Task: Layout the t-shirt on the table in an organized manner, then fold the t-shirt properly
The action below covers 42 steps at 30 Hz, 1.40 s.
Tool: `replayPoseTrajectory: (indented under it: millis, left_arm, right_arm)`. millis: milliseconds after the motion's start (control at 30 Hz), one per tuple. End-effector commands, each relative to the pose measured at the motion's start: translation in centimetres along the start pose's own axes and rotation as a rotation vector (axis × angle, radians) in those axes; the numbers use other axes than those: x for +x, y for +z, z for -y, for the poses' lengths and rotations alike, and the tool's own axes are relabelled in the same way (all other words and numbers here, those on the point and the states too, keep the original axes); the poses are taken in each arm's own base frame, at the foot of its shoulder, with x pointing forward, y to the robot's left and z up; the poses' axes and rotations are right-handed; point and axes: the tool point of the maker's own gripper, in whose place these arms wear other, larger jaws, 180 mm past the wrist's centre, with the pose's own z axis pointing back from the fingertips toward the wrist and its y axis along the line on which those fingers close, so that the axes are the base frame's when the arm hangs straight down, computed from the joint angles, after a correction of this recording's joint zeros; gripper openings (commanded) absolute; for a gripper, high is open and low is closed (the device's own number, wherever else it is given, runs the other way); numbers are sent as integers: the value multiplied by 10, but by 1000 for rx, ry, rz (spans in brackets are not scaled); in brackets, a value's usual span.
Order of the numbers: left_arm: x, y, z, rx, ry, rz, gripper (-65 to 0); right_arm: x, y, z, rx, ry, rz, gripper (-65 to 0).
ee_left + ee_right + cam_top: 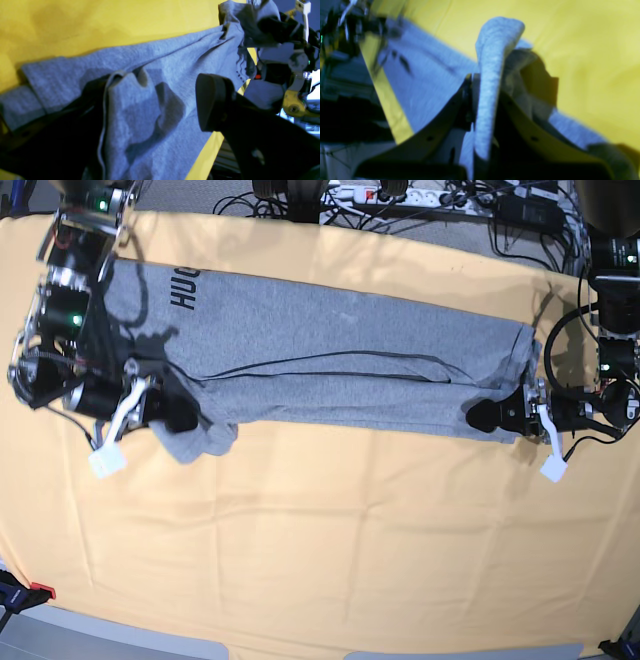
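Note:
The grey t-shirt [330, 350] lies stretched sideways across the yellow-orange table [320, 560], with black lettering [186, 288] near its left end. My right gripper [185, 415] sits at the shirt's lower left corner. In the right wrist view it [483, 82] is shut on an upright fold of the t-shirt [492, 50]. My left gripper [480, 416] rests at the shirt's lower right edge. Seen from the left wrist, it [155, 105] stands open, with bunched t-shirt [140, 120] lying between its wide-apart fingers [212, 100].
Cables and a power strip [390, 195] run along the table's far edge. The table's front edge [300, 648] shows at the bottom of the base view. Both arms' bodies stand at the table's left [70, 300] and right [615, 350] sides.

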Motion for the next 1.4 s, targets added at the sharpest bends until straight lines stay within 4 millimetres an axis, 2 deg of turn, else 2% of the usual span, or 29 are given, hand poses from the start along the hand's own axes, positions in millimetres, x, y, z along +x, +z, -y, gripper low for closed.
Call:
replayPoseTrajectory:
  millis: [0,200,367,600,800,867,1000,1067,1200,1367]
  left_arm:
    - [1,9,-6,42,-19,-27,-175]
    - [1,9,-6,43,-19,-27,-175]
    - [1,9,-6,43,-19,-27,-175]
    - [2,9,-6,43,-19,-21,-175]
    - [8,11,-4,43,-28,-10,-175]
    - [14,14,-4,43,-30,14,-175]
    - [33,30,-2,45,-38,100,-175]
    - [43,41,-3,50,-38,153,-175]
    - [63,70,-4,64,-42,270,-175]
    - [72,110,-9,120,-49,347,-175]
  right_arm:
    - [15,8,-8,6,55,46,-650]
    - [-10,21,-43,-7,142,-1,-650]
    - [-36,28,-57,-6,140,-51,-650]
    - [-65,43,-51,-33,123,-151,-650]
    - [-74,58,-30,-118,165,-244,-650]
    - [-78,61,-23,-155,174,-275,-576]
    - [-90,66,-8,-220,170,-335,-378]
    - [-96,70,0,-253,168,-366,-326]
    - [-89,76,0,-249,195,-367,-323]
    - [-50,83,-29,-172,312,-270,-323]
